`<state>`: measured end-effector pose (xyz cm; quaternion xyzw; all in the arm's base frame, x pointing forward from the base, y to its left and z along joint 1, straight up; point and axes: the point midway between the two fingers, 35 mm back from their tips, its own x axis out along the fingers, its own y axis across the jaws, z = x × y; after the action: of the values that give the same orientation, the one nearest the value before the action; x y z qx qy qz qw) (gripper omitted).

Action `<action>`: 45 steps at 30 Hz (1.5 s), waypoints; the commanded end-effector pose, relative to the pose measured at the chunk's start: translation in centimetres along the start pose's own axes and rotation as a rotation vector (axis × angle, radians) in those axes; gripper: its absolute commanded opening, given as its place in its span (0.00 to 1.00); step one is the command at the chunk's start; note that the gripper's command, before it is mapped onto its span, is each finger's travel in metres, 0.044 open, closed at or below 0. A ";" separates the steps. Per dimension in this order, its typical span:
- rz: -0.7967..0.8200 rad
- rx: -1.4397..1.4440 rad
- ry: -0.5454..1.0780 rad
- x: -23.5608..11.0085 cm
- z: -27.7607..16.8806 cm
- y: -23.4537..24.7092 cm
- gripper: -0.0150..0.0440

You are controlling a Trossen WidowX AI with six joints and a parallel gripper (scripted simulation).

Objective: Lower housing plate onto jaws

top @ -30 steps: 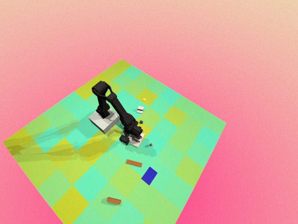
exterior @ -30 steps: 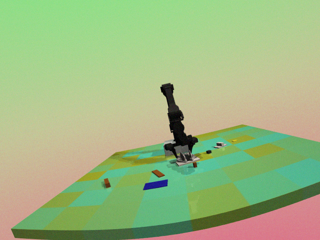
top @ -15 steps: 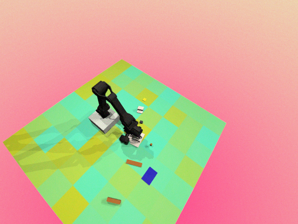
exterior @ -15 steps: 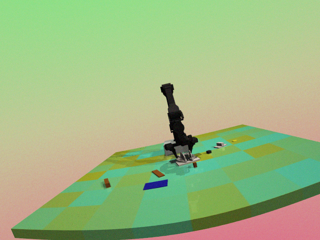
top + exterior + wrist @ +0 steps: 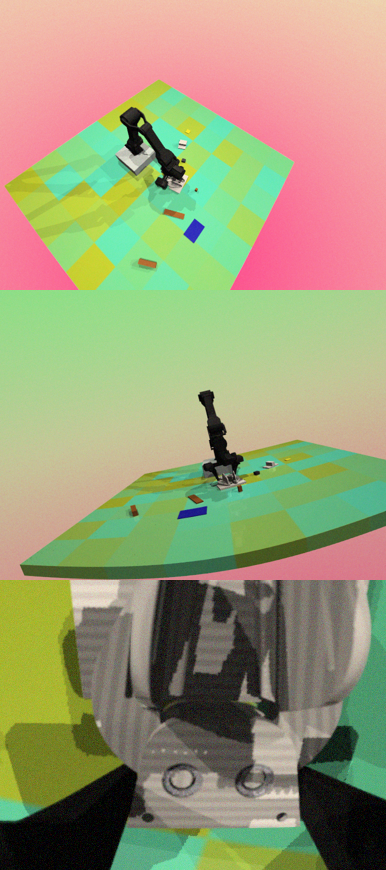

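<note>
The pale grey housing plate [image 5: 215, 807] lies across the near ends of the two jaws in the wrist view. It shows two ring-edged round holes. The left jaw [image 5: 142, 645] and right jaw [image 5: 325, 645] run away from it, with a dark shadowed gap between. All stand over the white base board [image 5: 179, 190] [image 5: 232, 486]. My gripper [image 5: 212, 770] [image 5: 226, 477] is shut on the housing plate, one black finger at each side edge. The pins and stubs under the plate are hidden, and whether it is seated fully level cannot be told.
Orange blocks [image 5: 174, 213] [image 5: 147, 263] and a blue rectangle [image 5: 194, 230] [image 5: 192, 512] lie on the floor. A small orange block [image 5: 196, 189] [image 5: 239, 488] and a dark cube [image 5: 183, 160] [image 5: 256, 473] lie near the board. A white stepped piece [image 5: 182, 144] and a yellow tile [image 5: 187, 131] lie farther back.
</note>
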<state>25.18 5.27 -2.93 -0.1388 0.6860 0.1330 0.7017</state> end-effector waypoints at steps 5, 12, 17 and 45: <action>0.002 -0.003 0.000 0.0 0.0 0.0 0.85; 0.002 -0.003 0.000 0.0 0.0 0.0 0.85; 0.000 0.000 0.000 0.0 0.0 0.0 1.00; -0.001 -0.002 -0.005 -7.4 -0.4 0.1 1.00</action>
<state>25.17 5.31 4.20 -0.1392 0.6806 0.1336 0.7068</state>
